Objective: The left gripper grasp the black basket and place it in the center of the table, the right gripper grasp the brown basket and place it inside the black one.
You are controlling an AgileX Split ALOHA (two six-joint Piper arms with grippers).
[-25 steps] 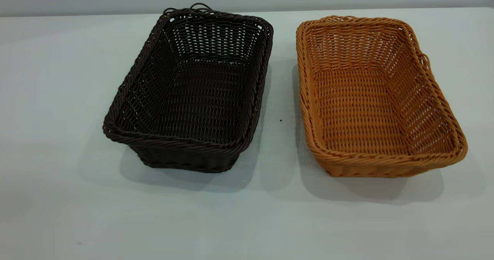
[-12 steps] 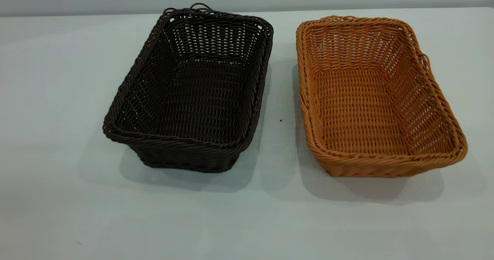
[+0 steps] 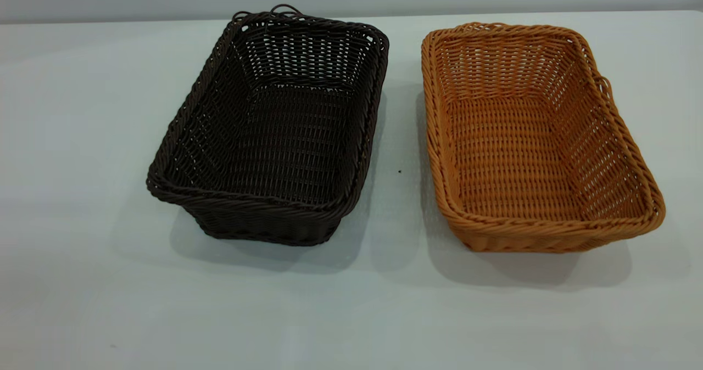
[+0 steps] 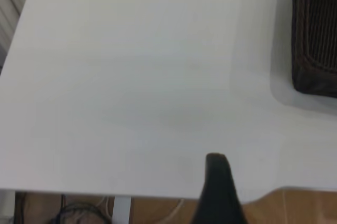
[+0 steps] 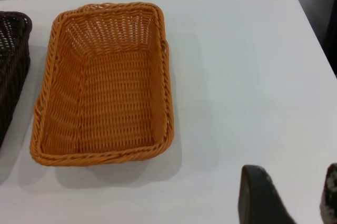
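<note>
The black basket [image 3: 274, 134] stands on the table [image 3: 82, 139] left of centre, with a small loop at its far short end. The brown basket [image 3: 527, 139] stands beside it on the right, a narrow gap between them. Both are empty. Neither gripper shows in the exterior view. In the left wrist view my left gripper [image 4: 279, 197] hangs over the table's edge, far from the black basket [image 4: 316, 34]; one dark finger [image 4: 217, 187] shows and the other is out of frame. In the right wrist view my right gripper [image 5: 295, 195] is open and empty, apart from the brown basket [image 5: 102, 84].
A small dark speck [image 3: 399, 171] lies on the table between the baskets. The table's edge and the floor with cables [image 4: 79, 211] show below the left gripper. Bare tabletop lies in front of both baskets.
</note>
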